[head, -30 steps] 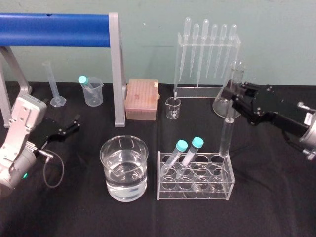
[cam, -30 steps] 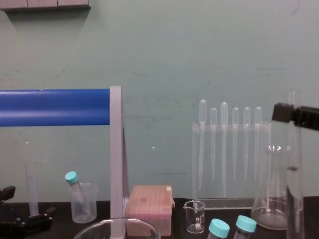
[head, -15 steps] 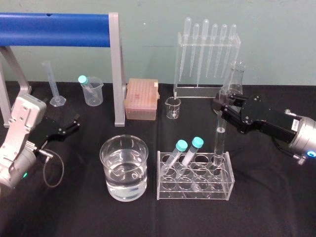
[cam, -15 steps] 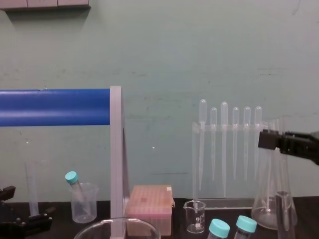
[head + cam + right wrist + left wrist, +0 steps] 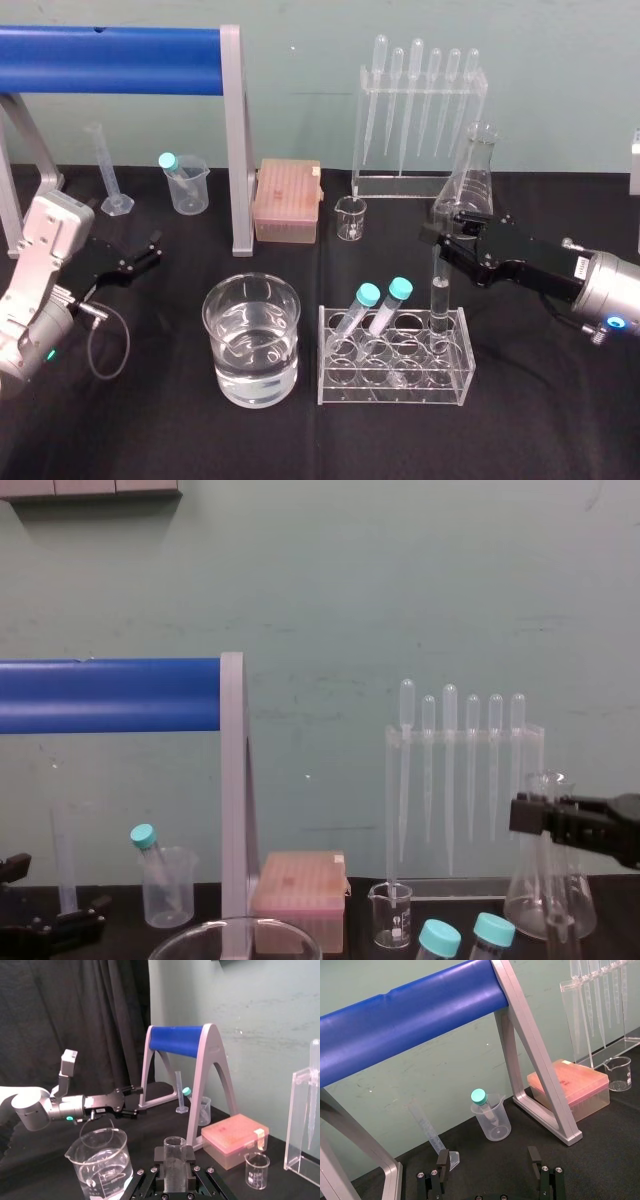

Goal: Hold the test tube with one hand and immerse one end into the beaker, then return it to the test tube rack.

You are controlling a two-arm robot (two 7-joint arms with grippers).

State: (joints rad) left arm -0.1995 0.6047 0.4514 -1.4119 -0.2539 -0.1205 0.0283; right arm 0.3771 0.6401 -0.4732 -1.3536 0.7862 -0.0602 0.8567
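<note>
Beaker (image 5: 251,340): broad, round clear glass with water in it, sitting just left of your rack.
Rack (image 5: 390,396): clear acrylic grid, its front right holes lying open.
Test tube (image 5: 440,300): slim, smooth glass, standing upright in the back right hole.
Right gripper (image 5: 437,240): your black fingers are clamping the tube's top.
Left gripper (image 5: 150,252): lying spread wide, far left.

Left: pale grey boxy arm, small green light, looped black cable, black left gripper (image 5: 153,250). Right: black right gripper (image 5: 440,243) on a long black body (white label on it), silver cylindrical wrist, blue light.
</note>
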